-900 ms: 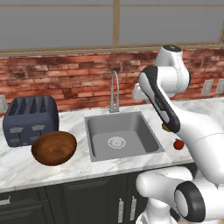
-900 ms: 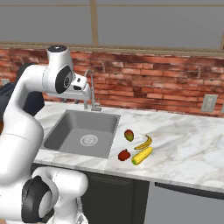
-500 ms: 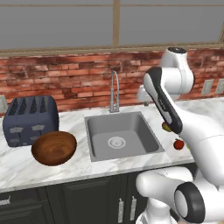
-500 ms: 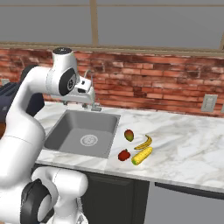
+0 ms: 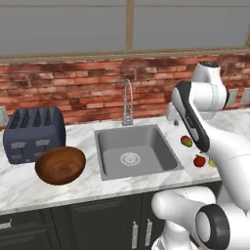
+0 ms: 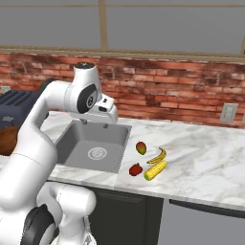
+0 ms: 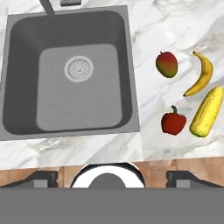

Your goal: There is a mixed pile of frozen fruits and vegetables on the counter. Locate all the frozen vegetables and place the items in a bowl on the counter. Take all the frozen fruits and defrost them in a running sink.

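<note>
A: Where are you seeing the food right now?

B: In your hand view the four pieces are sitting on the white marble counter [image 7: 175,26] at the right side of the frame. The orange-red fruit [image 7: 166,64] is lying uppermost, just right of the sink [image 7: 131,65]. The banana [image 7: 200,73] is curving down the far right edge, and below it the corn cob [image 7: 205,111] is lying tilted. The red round item [image 7: 173,123] is resting just left of the cob, close to touching it.

A: And from the right base camera?

B: You are looking at the same group at centre frame: fruit [image 6: 140,147], banana [image 6: 158,156], cob [image 6: 155,170] and red item [image 6: 136,169], all just right of the basin.

A: The claw?

B: You are seeing the gripper [image 7: 106,177] with its two dark tips standing wide apart at the bottom corners of the hand view, holding nothing, hanging above the basin's near edge.

A: The bowl?

B: The brown bowl [image 5: 60,165] is sitting at the lower left of the left base view, in front of the toaster [image 5: 34,133] and left of the sink; the faucet [image 5: 128,101] is rising behind the basin.
</note>
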### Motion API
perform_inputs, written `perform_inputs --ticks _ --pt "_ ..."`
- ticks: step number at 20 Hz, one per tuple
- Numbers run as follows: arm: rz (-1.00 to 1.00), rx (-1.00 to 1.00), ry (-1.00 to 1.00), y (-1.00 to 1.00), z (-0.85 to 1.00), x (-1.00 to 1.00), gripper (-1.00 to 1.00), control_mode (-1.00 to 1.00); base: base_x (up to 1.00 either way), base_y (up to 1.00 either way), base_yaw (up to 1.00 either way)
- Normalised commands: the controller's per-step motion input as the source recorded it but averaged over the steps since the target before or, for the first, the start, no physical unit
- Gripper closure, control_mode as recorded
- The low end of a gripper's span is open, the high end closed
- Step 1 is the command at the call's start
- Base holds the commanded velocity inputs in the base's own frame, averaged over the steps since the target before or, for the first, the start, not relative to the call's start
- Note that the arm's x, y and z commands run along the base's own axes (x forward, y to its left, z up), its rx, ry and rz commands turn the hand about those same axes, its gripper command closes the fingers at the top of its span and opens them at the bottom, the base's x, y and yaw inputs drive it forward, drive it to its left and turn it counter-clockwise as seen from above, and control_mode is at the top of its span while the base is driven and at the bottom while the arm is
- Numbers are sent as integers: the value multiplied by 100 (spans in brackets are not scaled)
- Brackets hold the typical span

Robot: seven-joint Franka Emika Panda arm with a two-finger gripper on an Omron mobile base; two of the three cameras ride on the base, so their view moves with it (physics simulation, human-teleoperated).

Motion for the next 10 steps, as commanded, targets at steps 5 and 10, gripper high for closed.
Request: perform_inputs --ticks 5,10 --pt "-11 -2 7 -33 -20 6 -100 -100 0 0 0" --pt "-11 -2 8 -33 -27 4 -100 -100 0 0 0"
